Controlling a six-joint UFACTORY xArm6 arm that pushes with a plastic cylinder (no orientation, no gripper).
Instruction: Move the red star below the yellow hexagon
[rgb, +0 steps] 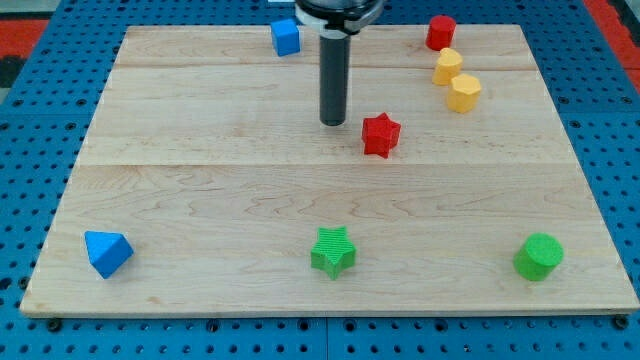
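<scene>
The wooden table (200, 180) fills most of the view, a pale board lying on a blue perforated surface. The tool (333, 70) is a straight dark rod coming down from the view's top edge. It has no jaws, so it grips nothing, and its tip (333, 122) rests on bare wood, touching no block.

The green cylinder (539, 257) sits far from the tip, toward the view's bottom right corner. The blue triangular block (107, 252) is equally far off, toward the view's bottom left. The green star (333, 250) lies almost straight below the tip in the view, well apart from it, near the table's lower edge.

The red star (380, 135) is the block nearest the tip. It is just to the tip's right and slightly lower in the view, close by, with a narrow strip of wood showing between them.

Two yellow blocks stand up and to the right of the tip, touching or nearly touching each other. The lower yellow block (464, 92) is the closer one, and the upper yellow block (447, 66) is just beyond it. The lower one is the hexagon, and the upper one is heart-shaped. The red star lies below and to the left of the pair, apart from them.

A red block (441, 32), roughly cylindrical, is farther up and right of the tip, just above the yellow pair. The blue cube (286, 37) stands up and to the left of the tip, just beside the tool's shaft near the table's top edge.
</scene>
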